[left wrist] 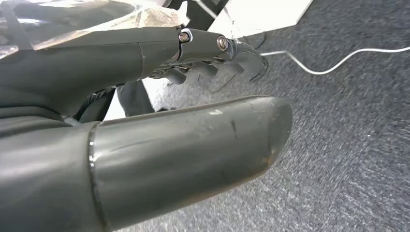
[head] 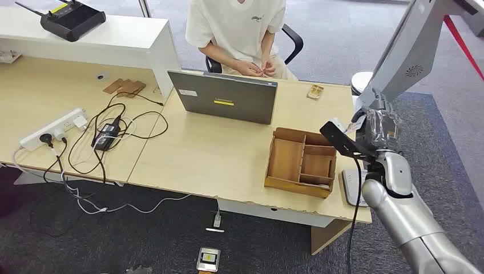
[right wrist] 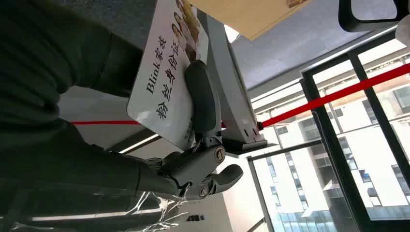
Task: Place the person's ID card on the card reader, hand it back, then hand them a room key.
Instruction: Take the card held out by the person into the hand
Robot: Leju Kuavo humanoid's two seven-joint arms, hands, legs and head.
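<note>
Right hand (head: 381, 127) raised past the tabletop's (head: 228, 160) right edge, at 3 o'clock from the wooden organizer box (head: 301, 161). Fingers (right wrist: 205, 104) closed on the ID card (right wrist: 167, 72), card face with printed text clear in the right wrist view. Seated person (head: 240, 34) at 12 o'clock behind the laptop (head: 224, 96). Left hand (left wrist: 145, 121) over grey carpet (left wrist: 348, 145), fingers slightly curled, holding nothing.

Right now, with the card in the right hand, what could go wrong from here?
The right hand holds the ID card by one edge under a single finger, so a quick swing could shake it loose. The arm's black cable hangs beside the wooden organizer and might snag its corner.
</note>
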